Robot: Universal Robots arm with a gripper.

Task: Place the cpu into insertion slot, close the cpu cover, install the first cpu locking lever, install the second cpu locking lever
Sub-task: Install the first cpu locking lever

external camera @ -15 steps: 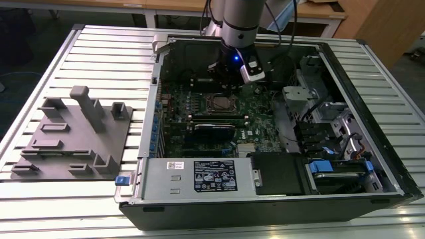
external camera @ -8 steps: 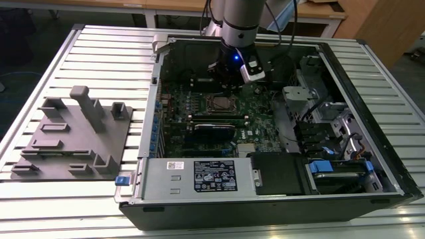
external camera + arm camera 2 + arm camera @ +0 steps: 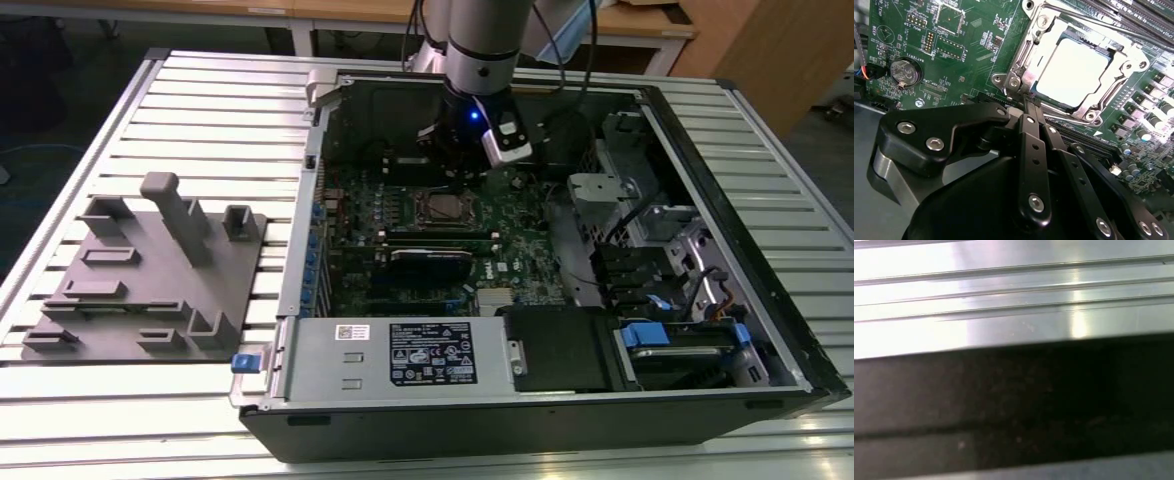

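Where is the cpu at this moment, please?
In the second wrist view, the cpu sits in its socket on the green motherboard. The cpu cover frames it, and it lies just beyond the claw.

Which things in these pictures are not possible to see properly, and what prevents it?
Second wrist view: the hand hides the near edge of the cpu cover, so the levers there cannot be judged.
Second wrist view: glare washes out the cpu top.
Exterior view: the socket is too small to show its levers.
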